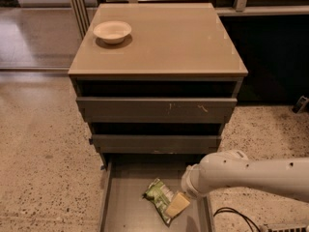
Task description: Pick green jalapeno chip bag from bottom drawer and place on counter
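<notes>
Quick look from my remote seat. The small crinkled green foil chip bag [158, 196] is lying flat on the floor of the long grey bottom drawer [126, 212], which is pulled well out of the grey-brown cabinet. The chip bag sits right of the middle of the drawer, angled so one end points up-left and the other down-right. It's mostly green, with pale white patches and some print I can't read, and the foil looks pretty wrinkled.

The robot's white arm [251, 174] comes in from the right edge, and its cream-coloured hand [176, 205] is down inside the drawer, covering the lower-right end of the bag. From this angle I honestly can't tell whether the hand is apart, together or clamped on anything, or whether it's touching the foil.

Above that, the two shallower grey drawers [154, 110] are each slid out a bit. The glossy tan-beige square bench [169, 42] on top carries a small round white bowl [112, 31] near its back-left corner. Speckled terrazzo floor [38, 153] all around, with a black cable [231, 212] looped at the lower right.
</notes>
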